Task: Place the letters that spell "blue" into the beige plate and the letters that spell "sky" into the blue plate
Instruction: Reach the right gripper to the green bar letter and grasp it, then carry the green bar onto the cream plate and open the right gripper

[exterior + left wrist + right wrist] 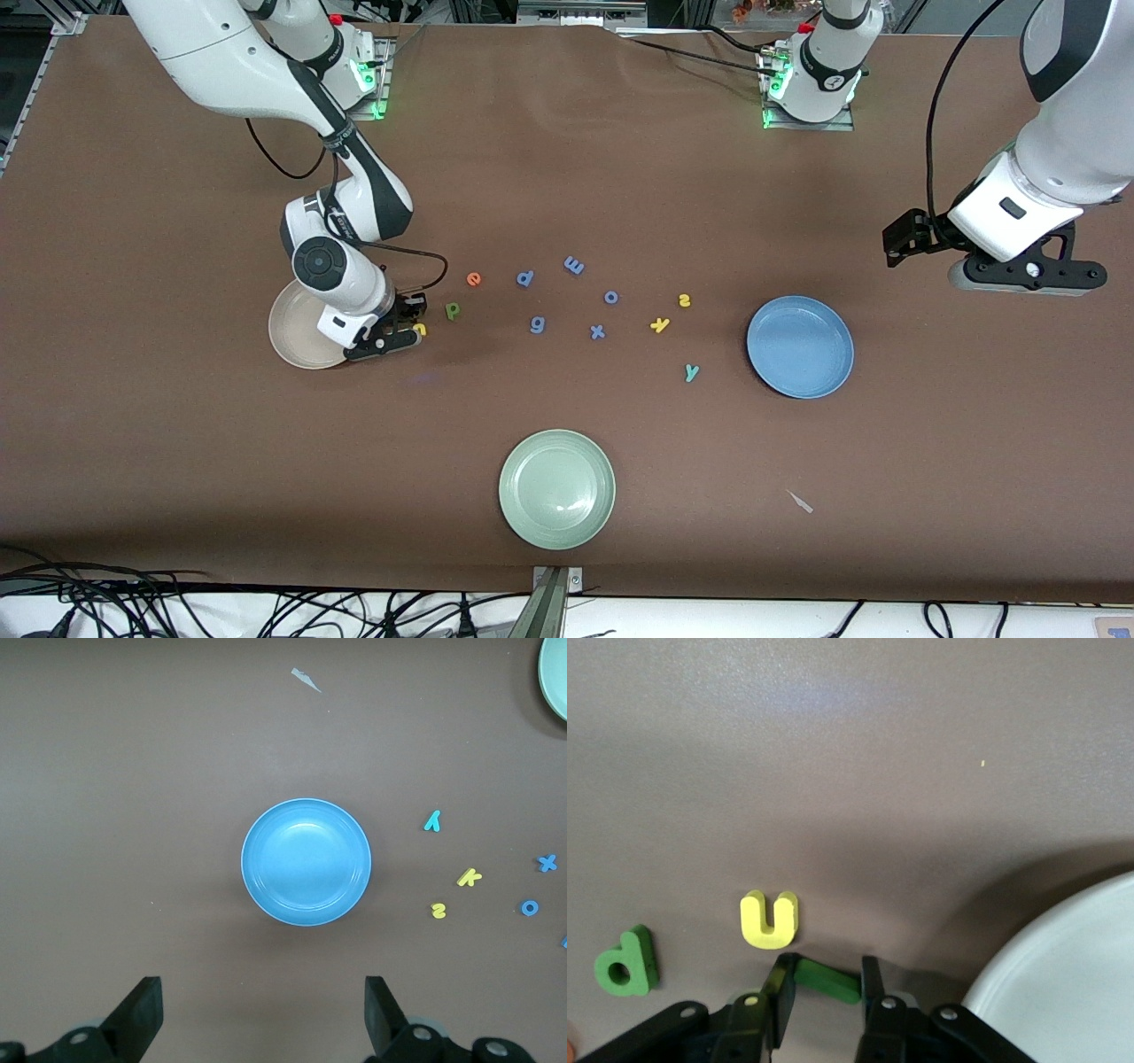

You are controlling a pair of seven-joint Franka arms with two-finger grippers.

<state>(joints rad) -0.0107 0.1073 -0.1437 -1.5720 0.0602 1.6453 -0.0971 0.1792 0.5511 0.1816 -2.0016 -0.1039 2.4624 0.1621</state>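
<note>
While the left gripper (pixel 261 1023) waits with its jaws spread wide above the table near the blue plate (pixel 800 346), the right gripper (pixel 824 988) is down at the table just beside the beige plate (pixel 297 332), its jaws pinching the thin green bar (pixel 828 981). The yellow u (pixel 770 920) lies just beside the fingertips, and the green b (pixel 627 961) a little toward the left arm's end. The orange e (pixel 474 279) rests near the b, farther from the front camera. The yellow s (pixel 684 300), yellow k (pixel 660 324) and teal y (pixel 692 372) lie near the blue plate. Judgement: the first "blue" letter is being picked up; next, lift cleanly and release over the beige plate.
</note>
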